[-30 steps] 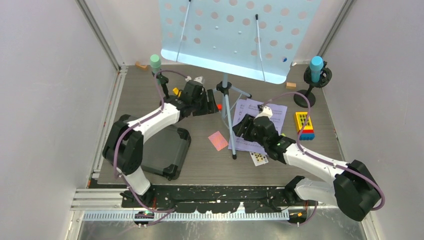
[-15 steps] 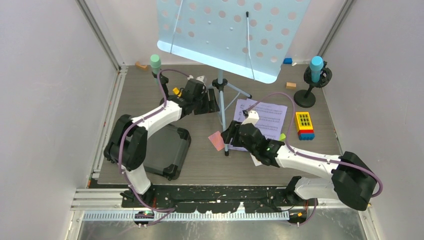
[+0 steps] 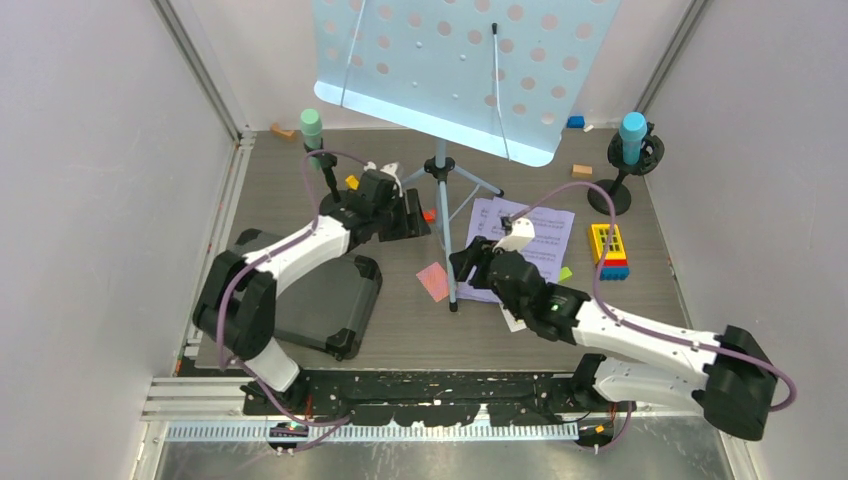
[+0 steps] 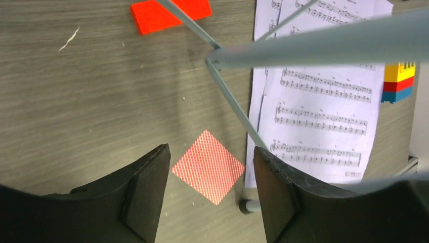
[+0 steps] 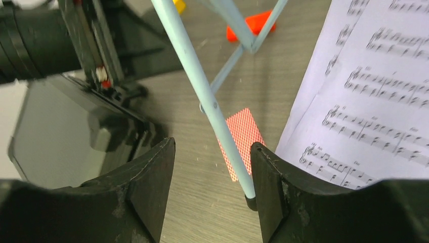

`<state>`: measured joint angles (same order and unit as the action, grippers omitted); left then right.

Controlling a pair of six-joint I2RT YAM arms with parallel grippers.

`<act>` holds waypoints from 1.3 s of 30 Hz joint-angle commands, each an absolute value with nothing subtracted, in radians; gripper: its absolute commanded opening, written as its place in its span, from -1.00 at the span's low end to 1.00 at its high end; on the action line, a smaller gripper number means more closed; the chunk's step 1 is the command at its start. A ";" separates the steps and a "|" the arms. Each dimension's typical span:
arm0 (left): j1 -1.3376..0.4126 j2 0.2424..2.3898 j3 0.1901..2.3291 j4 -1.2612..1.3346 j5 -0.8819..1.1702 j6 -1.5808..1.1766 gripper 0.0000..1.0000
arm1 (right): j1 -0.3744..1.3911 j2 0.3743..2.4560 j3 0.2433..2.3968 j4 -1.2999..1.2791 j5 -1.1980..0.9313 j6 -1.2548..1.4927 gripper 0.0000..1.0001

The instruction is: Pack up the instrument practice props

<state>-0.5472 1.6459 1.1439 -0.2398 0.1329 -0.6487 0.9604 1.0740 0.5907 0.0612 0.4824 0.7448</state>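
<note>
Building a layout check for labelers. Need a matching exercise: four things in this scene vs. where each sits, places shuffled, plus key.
Things:
1. green toy microphone
2. blue toy microphone
3. red-backed playing card
4. black hard case

Places:
A. far right, on a black round-based pole
B. near left, partly under the left arm
C. far left
D. beside the foot of the near tripod leg of the pale blue perforated music stand

Pairs: 1-C; 2-A; 3-D; 4-B
</note>
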 commanded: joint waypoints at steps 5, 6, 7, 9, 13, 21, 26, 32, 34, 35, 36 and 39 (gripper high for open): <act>-0.537 1.446 1.055 -0.195 0.047 -0.639 0.35 | 0.908 1.031 0.685 -0.080 0.714 0.727 0.25; -0.529 1.455 1.070 -0.209 0.040 -0.622 0.36 | 0.872 1.046 0.710 -0.100 0.684 0.735 0.25; -0.518 1.469 1.092 -0.237 0.036 -0.606 0.35 | 0.853 1.075 0.721 -0.105 0.667 0.737 0.25; -0.491 1.495 1.133 -0.274 0.045 -0.589 0.32 | 0.801 1.118 0.750 -0.108 0.624 0.742 0.25; -0.448 1.518 1.158 -0.261 0.061 -0.588 0.31 | 0.743 1.203 0.810 -0.076 0.552 0.717 0.25; -0.413 1.685 1.277 -0.280 0.126 -0.560 0.24 | 0.739 1.381 0.887 -0.010 0.363 0.703 0.25; -0.413 1.754 1.346 -0.278 0.144 -0.555 0.24 | 0.758 1.419 0.887 0.034 0.342 0.717 0.25; -0.413 1.836 1.436 -0.305 0.206 -0.544 0.22 | 0.855 1.448 0.911 0.045 0.362 0.722 0.25; -0.413 1.860 1.457 -0.307 0.219 -0.543 0.22 | 0.894 1.462 0.918 0.054 0.384 0.726 0.25; -0.413 1.870 1.466 -0.307 0.229 -0.544 0.21 | 0.906 1.476 0.921 0.058 0.395 0.727 0.25; -0.413 1.880 1.476 -0.307 0.239 -0.544 0.21 | 0.928 1.485 0.928 0.066 0.401 0.731 0.25; -0.413 1.903 1.500 -0.308 0.265 -0.543 0.20 | 0.960 1.532 0.937 0.090 0.400 0.748 0.25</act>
